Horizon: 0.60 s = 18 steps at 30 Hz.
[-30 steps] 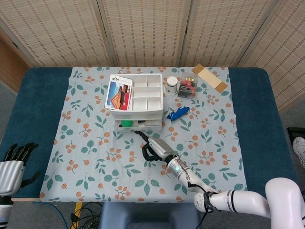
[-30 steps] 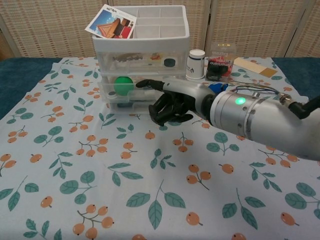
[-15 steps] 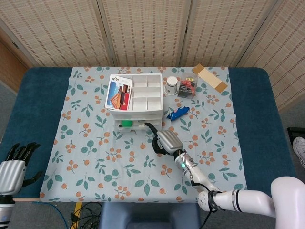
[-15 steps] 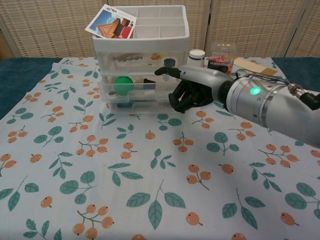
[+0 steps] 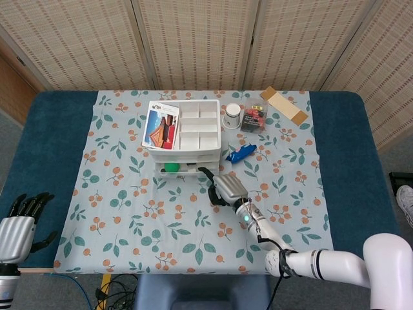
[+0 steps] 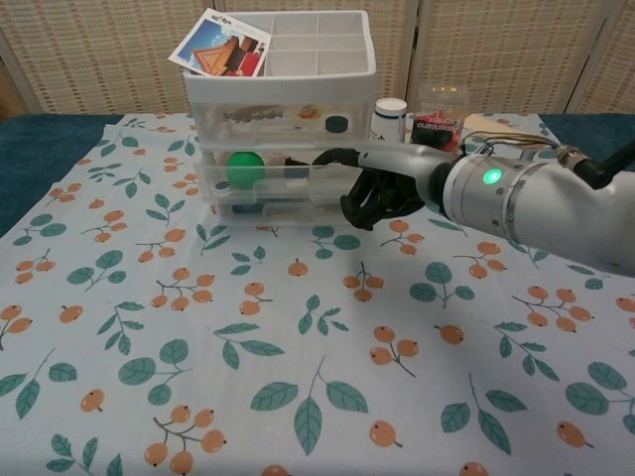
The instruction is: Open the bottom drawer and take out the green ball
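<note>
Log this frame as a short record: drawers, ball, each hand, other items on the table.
drawers: white unit, a lower one partly open
ball: green, seen through a clear drawer front
right hand: at the unit's front right, one finger out toward the drawers, the rest curled, holding nothing
left hand: off the cloth at the table's near left, fingers apart
other: card on the unit, white jar, blue item

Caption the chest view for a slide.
Right robot hand reaching at the front of the white drawer unit, green ball visible inside.

White jar (image 5: 231, 115), blue toy (image 5: 241, 153)
</note>
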Tool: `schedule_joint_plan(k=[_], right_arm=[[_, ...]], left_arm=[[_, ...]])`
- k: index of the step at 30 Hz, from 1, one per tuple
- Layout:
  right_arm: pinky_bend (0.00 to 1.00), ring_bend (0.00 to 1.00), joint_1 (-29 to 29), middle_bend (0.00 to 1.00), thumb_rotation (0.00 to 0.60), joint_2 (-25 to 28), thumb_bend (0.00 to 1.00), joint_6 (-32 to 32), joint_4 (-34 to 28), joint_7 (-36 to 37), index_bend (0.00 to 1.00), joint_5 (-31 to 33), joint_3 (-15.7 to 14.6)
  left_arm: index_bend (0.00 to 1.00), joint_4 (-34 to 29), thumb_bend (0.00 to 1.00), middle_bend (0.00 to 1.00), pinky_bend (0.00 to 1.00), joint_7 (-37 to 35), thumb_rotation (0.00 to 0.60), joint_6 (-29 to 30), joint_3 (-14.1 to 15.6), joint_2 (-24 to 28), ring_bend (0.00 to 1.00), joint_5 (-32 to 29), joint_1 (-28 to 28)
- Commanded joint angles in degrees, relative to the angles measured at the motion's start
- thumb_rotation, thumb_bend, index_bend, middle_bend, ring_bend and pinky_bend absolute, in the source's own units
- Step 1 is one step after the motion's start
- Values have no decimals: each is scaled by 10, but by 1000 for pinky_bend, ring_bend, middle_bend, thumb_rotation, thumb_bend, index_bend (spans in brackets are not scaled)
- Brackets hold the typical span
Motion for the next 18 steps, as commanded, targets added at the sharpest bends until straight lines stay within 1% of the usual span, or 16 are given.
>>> schedule_joint_plan(k=[1, 6, 18], right_arm=[[1000, 922, 3, 781, 600, 4, 738, -2, -3, -3, 125, 5, -2], [1000, 922, 0, 782, 600, 13, 738, 1, -18, -1, 164, 2, -6], [1000, 922, -11, 782, 600, 51, 738, -11, -82, 10, 168, -10, -30]], left_arm=[[172, 0, 204, 176, 87, 0, 600, 0, 0, 0, 176, 0, 0], [172, -1, 203, 176, 87, 1, 600, -1, 0, 0, 176, 0, -1], [172, 0, 203, 176, 87, 2, 600, -2, 0, -1, 176, 0, -1]])
